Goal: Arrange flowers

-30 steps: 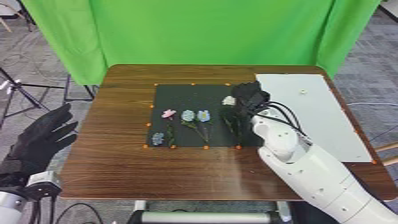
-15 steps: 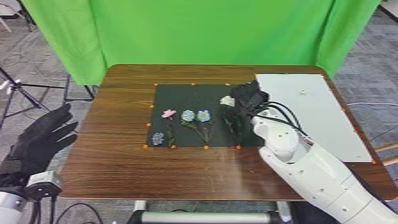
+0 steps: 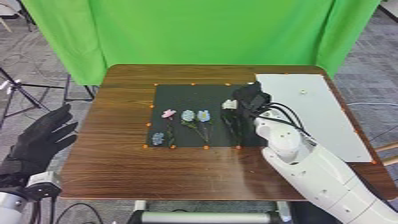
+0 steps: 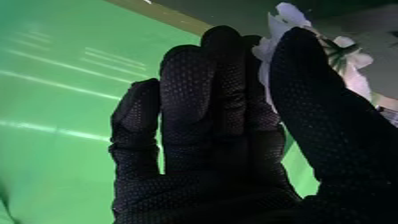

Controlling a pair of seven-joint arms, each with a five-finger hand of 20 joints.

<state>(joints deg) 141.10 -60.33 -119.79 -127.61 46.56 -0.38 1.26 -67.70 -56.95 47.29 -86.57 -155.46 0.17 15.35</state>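
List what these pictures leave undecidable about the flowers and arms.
- Right wrist view: part of the white flower, covered by the right hand; a firm pinch cannot be confirmed.
- Head view: what the pale speck on the white sheet is; too small.
- Head view: the left arm's rest, cut off by the bottom edge.

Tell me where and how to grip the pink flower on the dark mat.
Probably best to pinch its stem just below the pink bloom, coming from above: it lies flat, stem toward the robot, and the blue cluster crowds the stem's near end.
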